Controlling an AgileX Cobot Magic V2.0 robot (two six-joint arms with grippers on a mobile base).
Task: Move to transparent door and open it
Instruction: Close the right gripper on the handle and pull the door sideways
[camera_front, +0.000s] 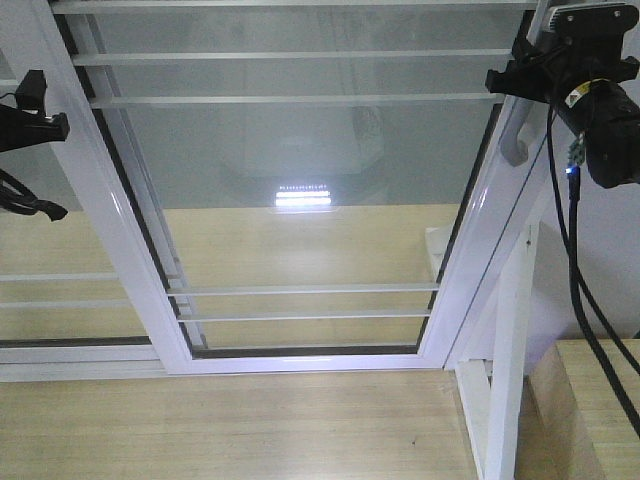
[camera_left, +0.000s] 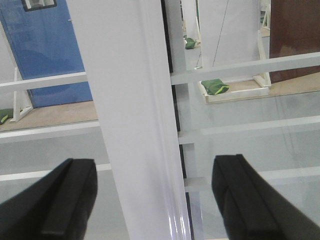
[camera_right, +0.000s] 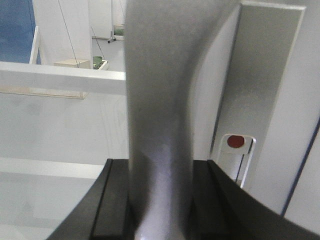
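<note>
The transparent door (camera_front: 300, 200) fills the front view: clear glass with white cross rails in a white frame. Its curved grey handle (camera_front: 515, 140) is on the right stile. My right gripper (camera_front: 535, 75) is at the top of that handle; in the right wrist view the grey handle (camera_right: 160, 100) runs up between the black fingers (camera_right: 112, 200), and the right gripper (camera_right: 160, 205) is shut on it. My left gripper (camera_front: 30, 115) hangs at the door's left stile. It stands open (camera_left: 157, 200), with the white stile (camera_left: 135, 125) between its fingers (camera_left: 70, 200), not touching them.
A second white-framed glass panel (camera_front: 70, 290) stands to the left. To the right are a white stand post (camera_front: 510, 350) and a wooden box (camera_front: 590, 400), with black cables (camera_front: 575, 280) hanging from the right arm. Beyond the glass: a blue board (camera_left: 45, 50) and green bags (camera_left: 215, 87).
</note>
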